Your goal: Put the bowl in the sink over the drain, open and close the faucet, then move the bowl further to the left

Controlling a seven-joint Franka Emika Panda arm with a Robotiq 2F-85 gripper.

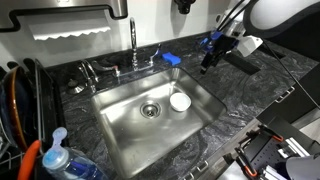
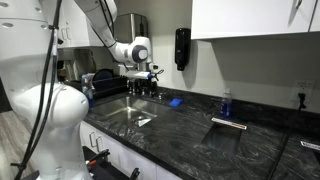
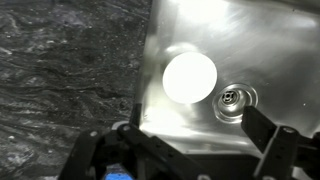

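Dark grey marbled stone countertop [image 1: 255, 95] in both exterior views and down the left of the wrist view. Near its back edge, a small blue sponge-like block [image 1: 172, 59], lying flat. At the near left corner, a clear plastic bottle with a blue cap [image 1: 57, 152], upright, beside a black wire dish rack [image 1: 22, 95] holding an orange-rimmed piece. On the wall, a black box-shaped dispenser [image 2: 182, 47], just beside white upper cabinets [image 2: 250, 18]. Lower, by the backsplash, a small bluish bottle [image 2: 225, 103]; well apart from it, a white wall outlet [image 2: 300, 99].
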